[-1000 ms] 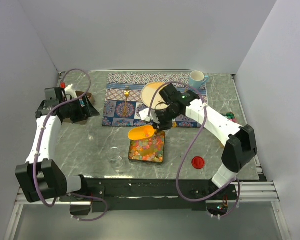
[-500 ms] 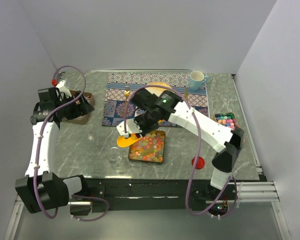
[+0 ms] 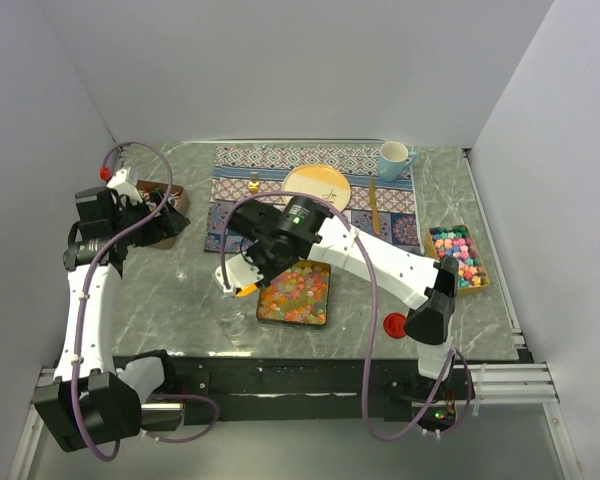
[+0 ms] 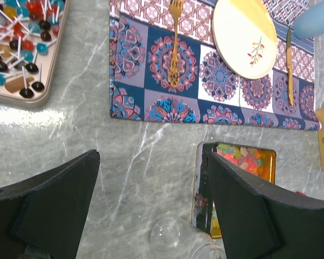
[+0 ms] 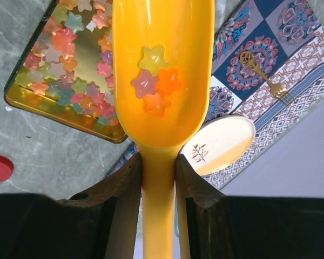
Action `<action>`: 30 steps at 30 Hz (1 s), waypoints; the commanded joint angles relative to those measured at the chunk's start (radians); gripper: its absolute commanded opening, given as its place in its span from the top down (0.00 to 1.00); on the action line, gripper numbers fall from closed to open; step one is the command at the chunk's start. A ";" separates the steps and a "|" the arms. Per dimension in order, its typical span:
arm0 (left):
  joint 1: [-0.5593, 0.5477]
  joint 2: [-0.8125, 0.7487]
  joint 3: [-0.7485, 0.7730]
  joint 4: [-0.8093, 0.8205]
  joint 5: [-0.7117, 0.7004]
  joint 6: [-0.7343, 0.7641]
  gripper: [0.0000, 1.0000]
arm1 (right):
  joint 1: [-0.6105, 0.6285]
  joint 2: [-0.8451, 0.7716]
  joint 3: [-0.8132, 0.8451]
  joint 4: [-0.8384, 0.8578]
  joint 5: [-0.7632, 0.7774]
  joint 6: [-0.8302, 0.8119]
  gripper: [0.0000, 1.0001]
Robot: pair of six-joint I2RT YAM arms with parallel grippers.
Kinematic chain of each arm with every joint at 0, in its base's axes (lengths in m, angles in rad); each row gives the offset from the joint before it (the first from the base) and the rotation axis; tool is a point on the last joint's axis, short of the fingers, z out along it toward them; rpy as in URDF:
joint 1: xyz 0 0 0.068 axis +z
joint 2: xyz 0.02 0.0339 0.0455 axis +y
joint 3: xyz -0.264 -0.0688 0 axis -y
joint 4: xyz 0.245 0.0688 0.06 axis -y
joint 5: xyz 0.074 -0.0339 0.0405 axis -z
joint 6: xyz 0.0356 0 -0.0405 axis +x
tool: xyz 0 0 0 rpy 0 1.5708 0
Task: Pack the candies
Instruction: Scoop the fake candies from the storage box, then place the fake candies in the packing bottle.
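The candies are small glossy star-shaped sweets in pink, orange, yellow and green, filling a square tin at the table's middle. They also show in the right wrist view and the left wrist view. My right gripper is shut on the handle of an orange scoop. The scoop holds several star candies and hangs over the tin's left edge. A clear glass jar lies just left of the tin. My left gripper is open and empty, high at the far left.
A tray of lollipops sits at the far left. A patterned placemat carries a plate, a fork and a gold knife. A blue mug, a box of coloured sweets and a red lid are on the right.
My right arm raised the scoop and moved it a little leftward. My left gripper rose a little at the far left.
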State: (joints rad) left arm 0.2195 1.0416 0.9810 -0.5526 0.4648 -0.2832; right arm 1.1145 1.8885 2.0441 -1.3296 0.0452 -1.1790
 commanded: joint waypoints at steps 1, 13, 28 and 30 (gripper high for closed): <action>0.009 -0.043 -0.011 0.063 0.011 -0.010 0.13 | 0.042 0.007 0.054 -0.108 0.132 -0.080 1.00; 0.014 -0.086 -0.047 0.100 0.028 -0.031 0.12 | 0.110 0.012 0.062 -0.112 0.275 -0.175 1.00; 0.024 -0.126 -0.059 0.114 0.043 -0.051 0.11 | 0.153 0.006 0.036 -0.112 0.360 -0.240 1.00; 0.026 -0.133 -0.061 0.112 0.040 -0.050 0.11 | 0.159 0.000 0.025 -0.111 0.364 -0.246 1.00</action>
State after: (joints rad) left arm 0.2375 0.9390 0.9199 -0.4751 0.4919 -0.3309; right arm 1.2549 1.9099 2.0644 -1.3273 0.2852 -1.2022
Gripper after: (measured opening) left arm 0.886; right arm 0.342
